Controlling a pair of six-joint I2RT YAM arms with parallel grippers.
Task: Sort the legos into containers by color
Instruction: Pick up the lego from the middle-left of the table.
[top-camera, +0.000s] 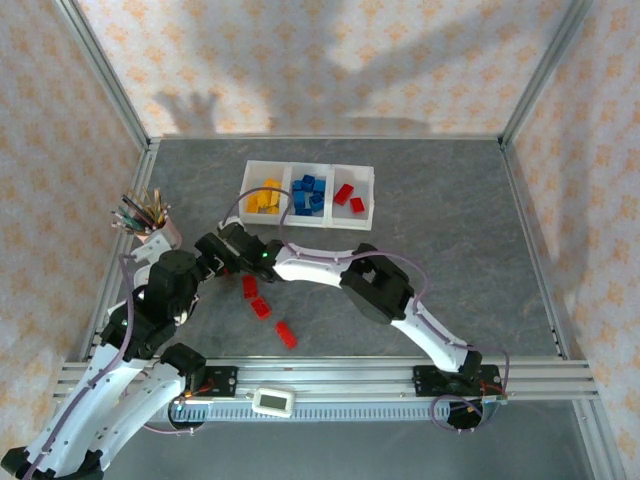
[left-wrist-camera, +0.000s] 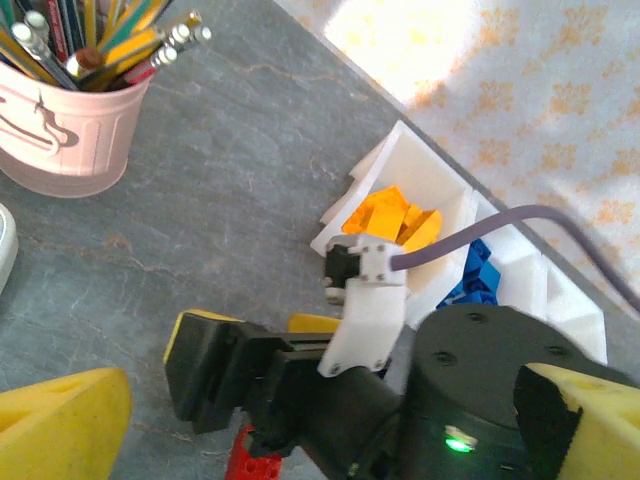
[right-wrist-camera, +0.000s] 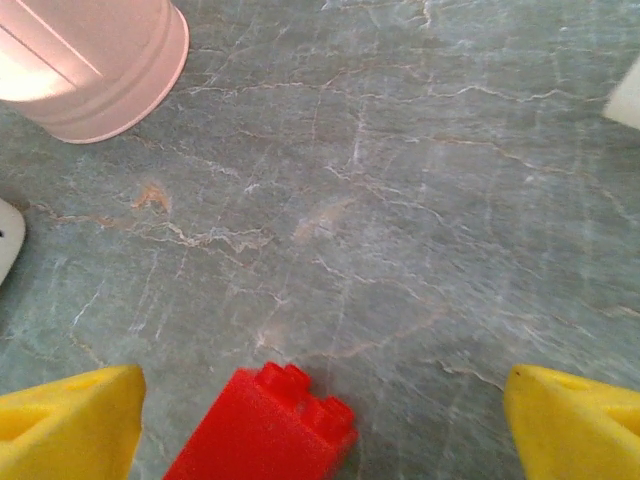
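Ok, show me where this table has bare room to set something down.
Bare: the table right of the containers, out to the right wall, and the far strip behind them. Crowded: near-left, where the pink cup, left arm, right arm and four loose red legos bunch.

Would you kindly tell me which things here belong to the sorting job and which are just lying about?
Job: loose red legos, binned legos, three-bin tray.
Lying about: pink pencil cup, small white display unit.
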